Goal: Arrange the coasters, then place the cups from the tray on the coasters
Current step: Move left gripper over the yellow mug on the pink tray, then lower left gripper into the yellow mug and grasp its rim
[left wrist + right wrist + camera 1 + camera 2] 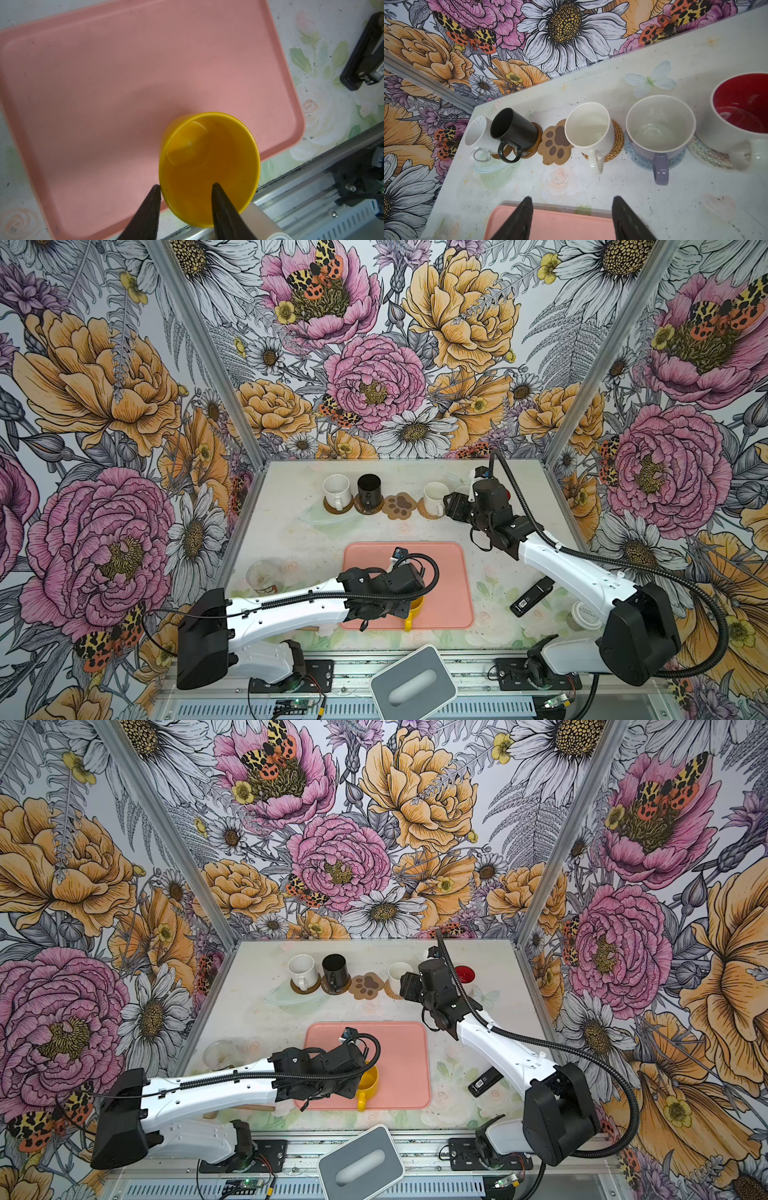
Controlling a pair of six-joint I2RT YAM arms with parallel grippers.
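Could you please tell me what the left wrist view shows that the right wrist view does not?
Only the left wrist view: the yellow cup at the tray edge, with the open left gripper straddling its wall. Only the right wrist view: five cups on coasters, the paw-print coaster bare, and the open right gripper empty. Both: the tray.

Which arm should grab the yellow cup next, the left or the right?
The left arm, probably. Its jaws straddle the rim of the yellow cup on the tray. The right arm hangs back near the paw coaster, jaws open and empty.
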